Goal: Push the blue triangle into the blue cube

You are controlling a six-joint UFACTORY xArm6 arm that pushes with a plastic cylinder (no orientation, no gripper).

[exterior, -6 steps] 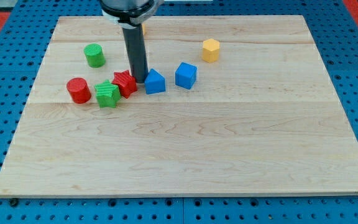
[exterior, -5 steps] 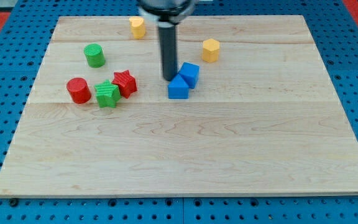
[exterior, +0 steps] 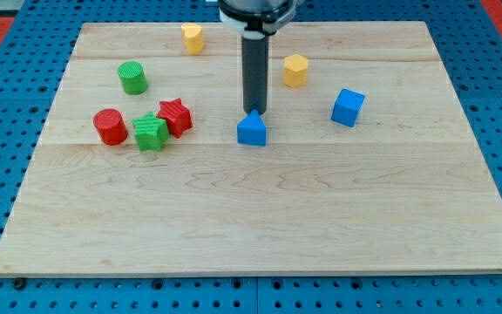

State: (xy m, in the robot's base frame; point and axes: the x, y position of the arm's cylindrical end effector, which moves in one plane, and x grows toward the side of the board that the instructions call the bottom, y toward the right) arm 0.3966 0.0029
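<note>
Pincer there is none: my tip (exterior: pixel 254 112) touches the blue triangle (exterior: pixel 252 129), the blue cube (exterior: pixel 348 107) well apart.

2 blue blocks (exterior: pixel 252 130), 2 red (exterior: pixel 110 126), 2 green (exterior: pixel 132 78), 2 yellow (exterior: pixel 295 70)

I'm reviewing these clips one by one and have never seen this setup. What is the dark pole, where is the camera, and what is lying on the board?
The dark pole is the end of a robot arm. It has no fingers and holds nothing; my tip only slides and pushes. The single camera looks down on the wooden board at a slant; its mounting is unrecorded. My tip sits just above the blue triangle, at its top edge. The blue cube lies apart, towards the view's right. Also there: a yellow block, another yellow block, a green cylinder, a red cylinder, a green star and a red star.
</note>
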